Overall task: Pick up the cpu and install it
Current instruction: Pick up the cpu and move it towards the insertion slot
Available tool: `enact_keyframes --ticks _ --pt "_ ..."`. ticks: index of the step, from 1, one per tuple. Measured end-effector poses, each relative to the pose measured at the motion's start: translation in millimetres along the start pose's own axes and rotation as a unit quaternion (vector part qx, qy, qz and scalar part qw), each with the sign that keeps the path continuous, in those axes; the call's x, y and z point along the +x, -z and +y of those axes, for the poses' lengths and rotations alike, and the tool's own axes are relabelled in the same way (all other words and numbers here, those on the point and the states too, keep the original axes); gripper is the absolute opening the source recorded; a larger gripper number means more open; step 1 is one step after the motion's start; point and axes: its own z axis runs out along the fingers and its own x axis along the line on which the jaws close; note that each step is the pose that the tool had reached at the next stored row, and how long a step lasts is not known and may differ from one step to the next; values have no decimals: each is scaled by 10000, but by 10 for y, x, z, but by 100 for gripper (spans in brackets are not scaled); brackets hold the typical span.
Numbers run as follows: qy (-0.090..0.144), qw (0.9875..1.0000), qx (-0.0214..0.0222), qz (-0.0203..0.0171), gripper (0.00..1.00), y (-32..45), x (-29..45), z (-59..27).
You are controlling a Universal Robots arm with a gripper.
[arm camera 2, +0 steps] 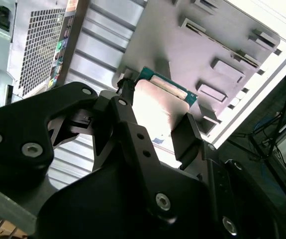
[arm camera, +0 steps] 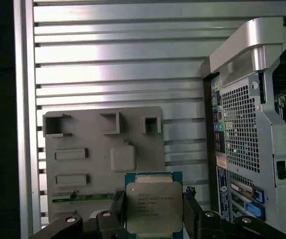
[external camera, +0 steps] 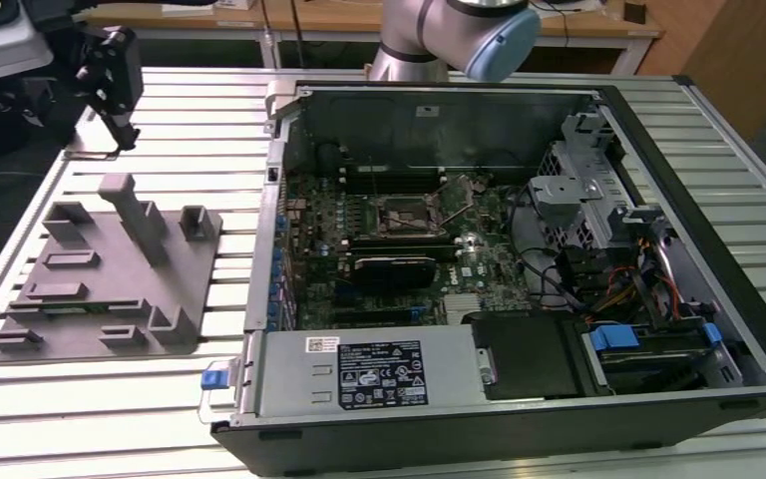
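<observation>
The cpu (arm camera: 154, 209), a flat square chip with a silvery top and a thin green rim, sits between my two black fingers in both wrist views. My gripper (arm camera: 153, 195) is shut on the cpu (arm camera 2: 162, 107), one finger on each of two opposite edges. In the exterior view my gripper (external camera: 120, 130) hangs at the far left, above the table and over the grey fixture plate (external camera: 104, 269). The dark square socket (external camera: 403, 212) with its metal frame lies in the middle of the motherboard inside the open computer case (external camera: 490, 269), well to the exterior view's right of my gripper.
The grey fixture plate (arm camera: 93, 164) carries raised blocks, slots and a small square pad (arm camera: 123, 158) under the chip. The case's rear wall and handle (arm camera: 242, 99) stand close beside the fixture. Drive bays, cables and a black heatsink block (external camera: 390, 269) fill the case. Slatted metal tabletop (external camera: 157, 110).
</observation>
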Motion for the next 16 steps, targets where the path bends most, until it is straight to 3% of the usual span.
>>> enact_keyframes --ticks 16 --pt "0 10000 0 0 55 -20 -412 29"
